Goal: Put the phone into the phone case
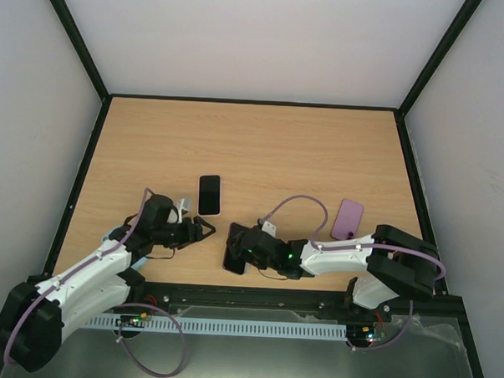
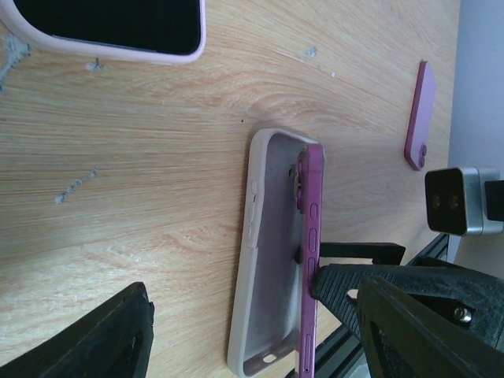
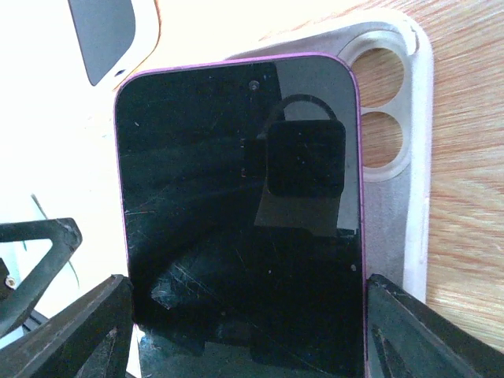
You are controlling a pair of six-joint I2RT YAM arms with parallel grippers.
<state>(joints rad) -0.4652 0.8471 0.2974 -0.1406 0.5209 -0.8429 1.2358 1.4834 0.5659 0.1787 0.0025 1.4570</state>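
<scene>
Phone, purple-edged with a dark screen, sits tilted over the phone case near the front of the table, between the two arms. One long edge appears to rest along the case's far wall and the other is raised. The right gripper is clamped across the phone's width, one finger on each long side. The pale case lies open side up, and its camera cut-outs show beyond the phone's top corner.

To seat the phone well, I would keep the lower edge pressed against that wall and roll the wrist gently to lay the raised edge down. The top corner needs to stay lined up with the cut-outs before any pressing. The case looks light and likely to slide, so it needs bracing. The left gripper, jaws apart and holding nothing, is beside the case's left long side and well placed for that.

Both wrist views cut off the bottom end of the phone. From above, the phone and the case are partly hidden under the right gripper. Whether the left gripper's far finger touches the phone cannot be told. A second phone in a pink case lies farther up the table. I cannot tell whether the purple slab beside the right arm is a phone or a case.
</scene>
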